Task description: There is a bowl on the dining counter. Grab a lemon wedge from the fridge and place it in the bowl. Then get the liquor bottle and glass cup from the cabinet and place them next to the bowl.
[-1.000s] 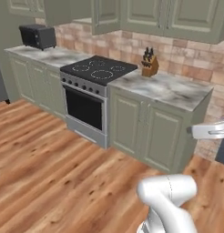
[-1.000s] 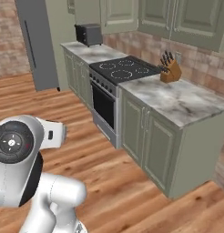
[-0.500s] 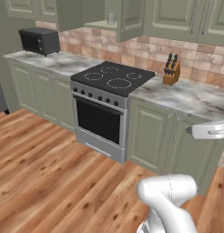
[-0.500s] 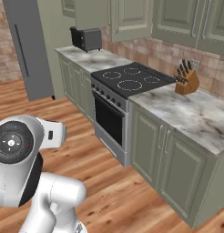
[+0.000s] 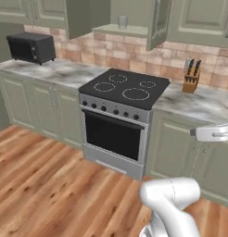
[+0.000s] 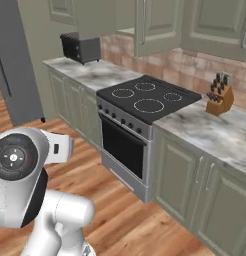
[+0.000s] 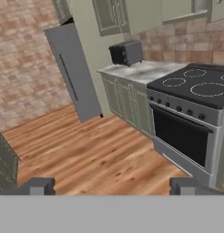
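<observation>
Facing a black-topped stove (image 5: 123,90) set between sage-green base cabinets, the robot's pincer (image 7: 113,185) hangs released over the wooden floor (image 7: 91,154), its two dark fingertips (image 7: 37,185) wide apart with nothing between them. Above the stove, the cabinet (image 5: 157,23) stands with a door swung open, and the glass cup (image 5: 122,21) sits on its shelf, upright, near the shelf's front edge. A black toaster oven (image 5: 31,47) rests on the marble desk (image 5: 55,70) to the left of the stove, and a wooden knife block (image 5: 192,79) stands on the desk to its right, against the brick backsplash. In the hand view the grey fridge (image 7: 73,73) stands beyond the end of the base cabinets, doors closed.
</observation>
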Tool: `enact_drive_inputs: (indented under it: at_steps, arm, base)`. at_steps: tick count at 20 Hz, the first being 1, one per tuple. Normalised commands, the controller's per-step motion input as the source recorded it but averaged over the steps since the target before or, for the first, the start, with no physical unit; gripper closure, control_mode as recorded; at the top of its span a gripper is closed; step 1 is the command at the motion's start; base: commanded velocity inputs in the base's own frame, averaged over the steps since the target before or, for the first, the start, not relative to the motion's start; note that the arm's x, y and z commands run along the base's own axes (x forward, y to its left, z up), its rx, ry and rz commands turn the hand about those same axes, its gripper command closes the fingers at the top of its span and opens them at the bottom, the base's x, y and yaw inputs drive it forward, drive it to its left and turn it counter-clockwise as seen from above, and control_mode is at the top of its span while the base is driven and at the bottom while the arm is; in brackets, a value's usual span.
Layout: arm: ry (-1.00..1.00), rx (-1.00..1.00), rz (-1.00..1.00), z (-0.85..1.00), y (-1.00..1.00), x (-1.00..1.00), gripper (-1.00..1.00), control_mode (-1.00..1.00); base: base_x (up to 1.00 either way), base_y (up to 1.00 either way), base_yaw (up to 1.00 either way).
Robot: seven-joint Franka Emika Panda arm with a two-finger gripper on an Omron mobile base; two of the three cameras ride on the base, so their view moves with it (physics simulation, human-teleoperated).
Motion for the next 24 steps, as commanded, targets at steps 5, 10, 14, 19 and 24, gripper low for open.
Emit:
enact_drive_inputs:
  at_steps: [5, 10, 14, 19, 24]
  arm:
    - [0.0, 0.0, 0.0, 0.0, 0.0, 0.0, -1.0, 1.0]
    - [0.0, 0.0, 0.0, 0.0, 0.0, 0.0, -1.0, 1.0]
    - [0.0, 0.0, 0.0, 0.0, 0.0, 0.0, -1.0, 1.0]
    - [0.0, 0.0, 0.0, 0.0, 0.0, 0.0, -1.0, 1.0]
    - [0.0, 0.0, 0.0, 0.0, 0.0, 0.0, -1.0, 1.0]
  base:
    - [1.0, 0.84, -0.34]
    - [1.0, 0.83, -0.34]
    - [1.0, 0.67, -0.36]
    - [1.0, 0.43, -0.39]
    - [0.94, 0.27, -0.37]
